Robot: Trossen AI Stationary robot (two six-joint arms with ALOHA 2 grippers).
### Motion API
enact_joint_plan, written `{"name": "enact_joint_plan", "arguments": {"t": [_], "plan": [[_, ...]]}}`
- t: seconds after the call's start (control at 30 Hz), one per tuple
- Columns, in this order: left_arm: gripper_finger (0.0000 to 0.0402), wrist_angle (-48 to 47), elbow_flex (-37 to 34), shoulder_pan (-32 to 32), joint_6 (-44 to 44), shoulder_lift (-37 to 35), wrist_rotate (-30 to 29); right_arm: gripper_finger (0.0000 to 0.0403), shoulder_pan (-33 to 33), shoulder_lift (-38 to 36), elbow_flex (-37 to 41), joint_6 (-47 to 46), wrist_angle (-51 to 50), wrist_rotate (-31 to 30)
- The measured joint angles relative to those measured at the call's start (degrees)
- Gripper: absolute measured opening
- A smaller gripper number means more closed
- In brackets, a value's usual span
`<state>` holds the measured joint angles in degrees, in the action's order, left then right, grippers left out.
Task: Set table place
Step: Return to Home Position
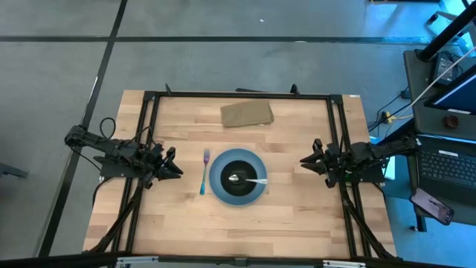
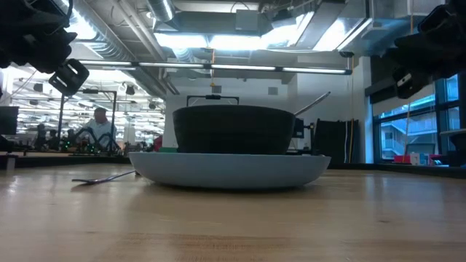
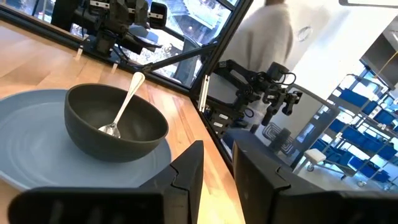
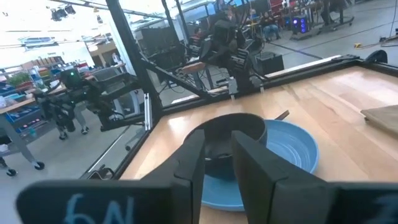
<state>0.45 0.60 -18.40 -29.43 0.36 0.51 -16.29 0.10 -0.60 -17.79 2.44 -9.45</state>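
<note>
A round pale blue plate (image 1: 238, 195) lies on the light wood table (image 1: 297, 223), near its middle. A small black bowl (image 1: 238, 173) stands on the plate, and a silver spoon (image 1: 253, 180) lies in the bowl with its handle over the rim toward the table's right. A blue-handled fork with purple tines (image 1: 204, 172) lies flat on the table just left of the plate. My left gripper (image 1: 177, 168) hovers left of the fork, narrowly open and empty. My right gripper (image 1: 303, 161) hovers right of the plate, narrowly open and empty. Both point toward the plate.
A folded brown cloth (image 1: 247, 114) lies at the table's far side, behind the plate. A black metal frame (image 1: 238, 95) edges the work area. A laptop and a phone sit on a stand beyond the table's right edge. People show in the room behind.
</note>
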Motion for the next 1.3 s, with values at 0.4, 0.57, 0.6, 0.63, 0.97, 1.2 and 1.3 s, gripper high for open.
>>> {"name": "enact_joint_plan", "arguments": {"t": [0.4, 0.57, 0.6, 0.63, 0.97, 1.2, 1.3], "plan": [[0.0091, -0.02, 0.0, 0.0, 0.0, 0.0, 0.0, 0.0083, 0.0, 0.0, 0.02, -0.02, 0.0, 0.0], [0.0083, -0.02, 0.0, 0.0, 0.0, 0.0, 0.0, 0.0083, -0.02, 0.0, 0.02, -0.02, 0.01, 0.0], [0.0081, -0.02, 0.0, 0.0, 0.0, 0.0, 0.0, 0.0083, -0.02, 0.0, 0.02, 0.03, 0.0, 0.0], [0.0079, -0.02, 0.0, 0.0, 0.0, 0.0, 0.0, 0.0083, -0.02, 0.0, 0.02, 0.07, 0.0, 0.0], [0.0061, -0.01, 0.0, -0.01, 0.0, 0.0, 0.0, 0.0083, -0.02, 0.0, 0.02, 0.05, 0.0, 0.0], [0.0049, -0.02, 0.0, -0.02, 0.0, 0.0, 0.0, 0.0083, 0.0, 0.0, 0.04, 0.07, 0.01, 0.0], [0.0044, 0.0, 0.0, 0.0, 0.0, 0.0, 0.0, 0.0083, -0.02, 0.0, 0.04, 0.0, 0.02, 0.0]]}}
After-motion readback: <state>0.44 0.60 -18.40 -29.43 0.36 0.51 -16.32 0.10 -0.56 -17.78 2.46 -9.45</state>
